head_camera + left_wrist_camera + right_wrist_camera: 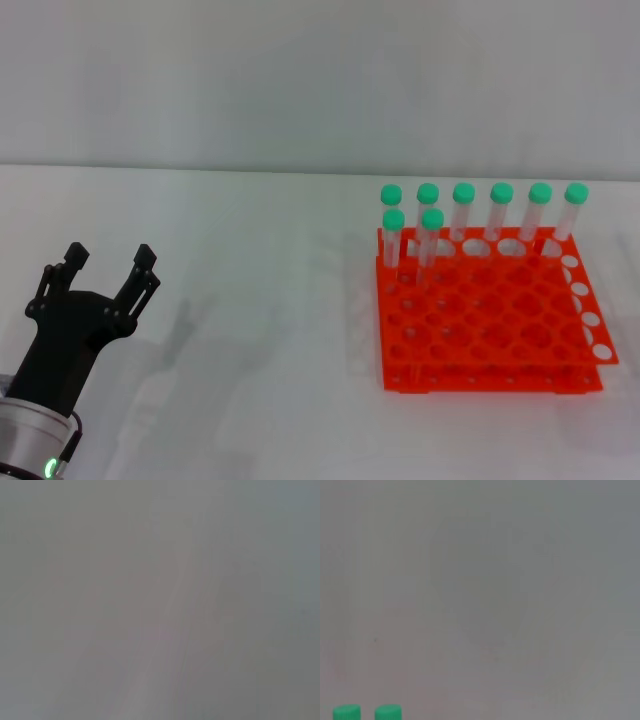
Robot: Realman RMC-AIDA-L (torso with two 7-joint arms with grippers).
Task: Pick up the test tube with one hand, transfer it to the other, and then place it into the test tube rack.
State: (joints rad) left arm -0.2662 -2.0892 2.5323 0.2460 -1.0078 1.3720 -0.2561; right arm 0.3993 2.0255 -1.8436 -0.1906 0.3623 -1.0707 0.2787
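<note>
Right now your left claw [108, 267] sits low at the near left of the desk [250, 300], fingers [143, 272] spread apart with nothing between them, tips pointing up and away from you. Black body runs down into the silver-white wrist, green light [50, 466] lit at the very bottom edge of the head view. It's well apart from everything else on the desk.

Your right claw doesn't show in the head view at all, so I can't tell you its state. Its wrist camera shows only pale blank surface plus two green caps [387, 712] poking in at one edge. Left wrist camera gives you plain grey, nothing readable.

Moving out to the right: the orange test tube rack [490, 330] sits flat on the desk, two tiers, grid of round holes, a white strip of holes along its right edge. Eight test tubes stand upright in it, all with mint-green caps. Six are in the far row [500, 212], spaced along it from left to right. Two more [394, 240] stand one row nearer you, at the left end of the rack, side by side. All eight look identical, so you can't single out which is the task's test tube. No tube lies loose on the desk. Remaining holes in the rack are open.
</note>
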